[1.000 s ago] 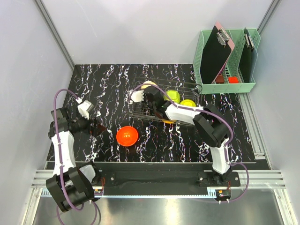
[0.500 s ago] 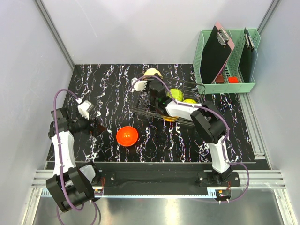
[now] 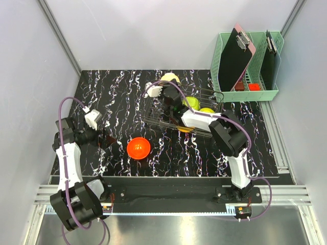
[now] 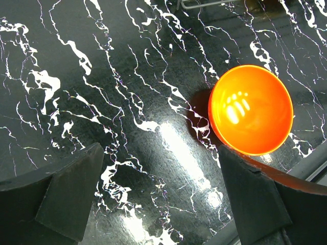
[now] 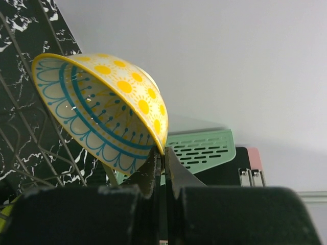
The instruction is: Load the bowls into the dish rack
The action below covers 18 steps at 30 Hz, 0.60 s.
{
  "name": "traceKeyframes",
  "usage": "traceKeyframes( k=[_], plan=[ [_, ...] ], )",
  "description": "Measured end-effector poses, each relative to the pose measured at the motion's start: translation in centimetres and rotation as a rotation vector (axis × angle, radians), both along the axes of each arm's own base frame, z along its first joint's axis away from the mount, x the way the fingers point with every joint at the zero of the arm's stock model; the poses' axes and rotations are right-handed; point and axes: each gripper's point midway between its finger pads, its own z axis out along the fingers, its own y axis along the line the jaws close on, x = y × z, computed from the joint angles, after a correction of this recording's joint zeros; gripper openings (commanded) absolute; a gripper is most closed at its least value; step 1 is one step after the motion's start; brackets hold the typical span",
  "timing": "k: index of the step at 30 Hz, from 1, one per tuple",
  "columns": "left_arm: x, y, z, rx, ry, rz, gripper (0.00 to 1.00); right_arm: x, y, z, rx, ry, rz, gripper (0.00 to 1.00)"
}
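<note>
My right gripper [image 3: 169, 87] is shut on the rim of a cream-white bowl [image 3: 169, 77] and holds it tilted above the far left corner of the wire dish rack [image 3: 153, 122]. In the right wrist view this bowl [image 5: 102, 107] shows yellow suns and blue lines, with the gripper [image 5: 164, 153] pinching its edge. A lime green bowl [image 3: 190, 102], a yellow-green bowl [image 3: 206, 111] and an orange one [image 3: 185, 130] sit in the rack. A red-orange bowl [image 3: 138, 147] lies on the table. My left gripper [image 3: 104, 138] stands open to its left, the bowl [image 4: 250, 116] beyond the right finger [image 4: 255, 199].
A mint-green plastic basket [image 3: 225, 94] with clipboards [image 3: 235, 56] stands at the back right, just beyond the rack's right end. Grey walls close in the black marbled table [image 3: 112, 97] on the left, back and right.
My right gripper has carried the cream-white bowl up and toward the far side of the rack. The left arm and the red-orange bowl have not moved.
</note>
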Motion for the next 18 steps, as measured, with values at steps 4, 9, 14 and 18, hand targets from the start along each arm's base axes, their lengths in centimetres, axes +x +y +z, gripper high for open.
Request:
traceKeyframes(
  k=[4,9,14,18],
  plan=[
    [0.0,-0.1,0.1,-0.004,-0.002,-0.003,0.99,-0.5,-1.0,0.9,0.018,-0.01,-0.035,0.0],
    [0.0,-0.2,0.1,-0.009,-0.005,-0.006,0.99,-1.2,-1.9,2.2,0.04,-0.025,-0.064,0.0],
    [0.0,-0.2,0.2,-0.009,-0.008,-0.007,0.99,-2.1,-2.3,2.3,0.064,-0.022,-0.076,0.0],
    [0.0,-0.2,0.3,-0.007,-0.011,-0.007,0.99,-2.9,-2.5,0.4,0.051,0.011,-0.083,0.0]
  ],
)
